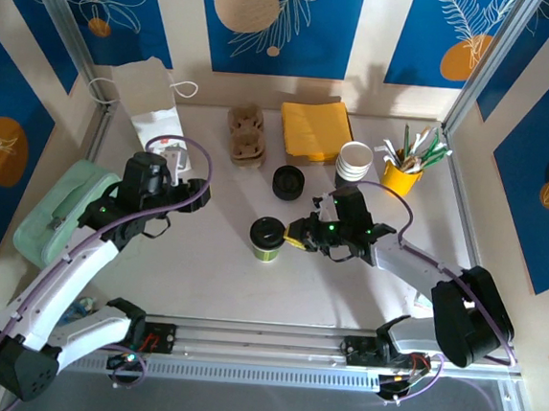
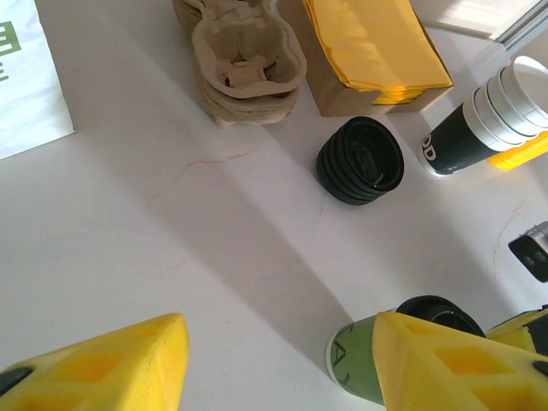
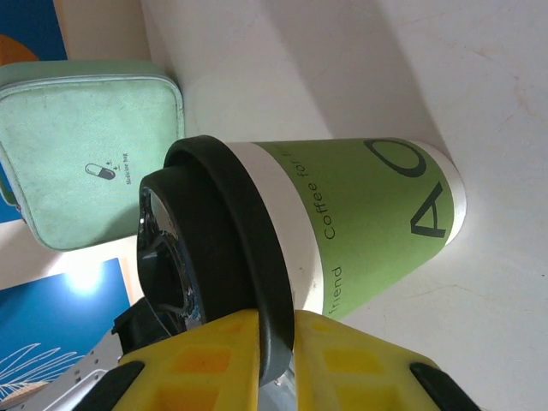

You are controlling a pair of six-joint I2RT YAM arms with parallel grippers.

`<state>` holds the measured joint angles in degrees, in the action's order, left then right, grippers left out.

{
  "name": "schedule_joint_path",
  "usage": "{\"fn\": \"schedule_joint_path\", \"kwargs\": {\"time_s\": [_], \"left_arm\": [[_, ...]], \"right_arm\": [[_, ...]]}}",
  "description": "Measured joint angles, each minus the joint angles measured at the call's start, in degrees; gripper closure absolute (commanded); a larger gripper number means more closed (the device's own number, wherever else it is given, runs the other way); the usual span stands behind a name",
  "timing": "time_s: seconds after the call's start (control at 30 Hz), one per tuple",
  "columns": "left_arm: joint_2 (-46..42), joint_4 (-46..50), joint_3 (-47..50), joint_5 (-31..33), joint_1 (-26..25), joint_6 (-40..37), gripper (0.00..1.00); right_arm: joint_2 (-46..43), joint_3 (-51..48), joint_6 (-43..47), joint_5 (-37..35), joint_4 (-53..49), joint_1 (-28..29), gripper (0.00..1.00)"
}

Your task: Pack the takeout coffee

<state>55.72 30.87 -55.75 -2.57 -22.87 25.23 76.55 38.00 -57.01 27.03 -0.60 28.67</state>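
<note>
A green paper cup (image 1: 266, 245) printed "Coffee" stands mid-table with a black lid (image 3: 214, 257) on top. My right gripper (image 1: 300, 239) is opening at that lid's rim, one yellow finger on each side of it (image 3: 276, 342). The takeout coffee cups (image 1: 355, 161), white-rimmed with dark lower parts (image 2: 488, 116), stand nested at the back right. My left gripper (image 1: 191, 196) hangs open to the left of the green cup (image 2: 355, 360), with only bare table between its fingers (image 2: 274, 368).
A stack of black lids (image 1: 288, 181) sits behind the green cup. Brown pulp carrier trays (image 1: 245, 134), yellow napkins (image 1: 316, 129) and a white paper bag (image 1: 149, 103) line the back. A mint pouch (image 1: 63, 208) lies far left, a yellow utensil cup (image 1: 402, 173) back right.
</note>
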Motion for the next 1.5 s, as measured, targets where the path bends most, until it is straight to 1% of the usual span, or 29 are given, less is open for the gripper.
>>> {"fn": "schedule_joint_path", "kwargs": {"time_s": [0.33, 0.43, 0.57, 0.73, 0.8, 0.93, 1.07, 1.17, 1.33, 1.5], "left_arm": [[0.76, -0.02, 0.0, 0.02, 0.0, -0.17, 0.41], [0.9, -0.04, 0.0, -0.17, 0.0, -0.22, 0.38], [1.49, -0.11, 0.0, -1.75, 0.0, -0.66, 0.3], [2.54, -1.38, 0.0, -6.82, 0.0, -1.42, 0.24], [3.5, -1.95, 0.0, -9.53, 0.0, -1.53, 0.22], [6.32, -2.91, 0.0, -15.69, 0.0, -1.55, 0.18], [9.35, -4.15, 0.0, -21.46, -0.26, -1.49, 0.14], [11.28, -5.09, 0.02, -24.35, -1.22, -1.33, 0.12], [14.38, -6.27, 0.26, -27.54, -3.19, -1.31, 0.12], [19.54, -7.45, 0.33, -30.88, -3.67, -1.36, 0.14]], "right_arm": [[0.28, 0.13, 1.6, -0.02, -1.14, 0.24, 0.77], [0.11, 0.48, 2.49, -0.11, -2.95, 0.24, 0.74], [-1.4, 1.77, 4.13, -1.51, -6.49, 0.24, 0.7], [-4.66, 3.21, 6.14, -2.67, -9.42, -0.09, 0.59], [-6.1, 3.26, 6.71, -2.8, -10.14, -0.31, 0.54], [-8.02, 3.34, 7.67, -2.84, -10.97, -0.28, 0.46], [-8.87, 3.89, 8.59, -2.89, -11.67, -0.22, 0.43], [-8.9, 4.07, 8.83, -3.1, -11.76, 0.07, 0.43], [-8.33, 4.35, 9.05, -4.11, -11.93, 1.4, 0.43], [-5.99, 5.07, 9.05, -4.59, -11.1, 2.14, 0.43]]}}
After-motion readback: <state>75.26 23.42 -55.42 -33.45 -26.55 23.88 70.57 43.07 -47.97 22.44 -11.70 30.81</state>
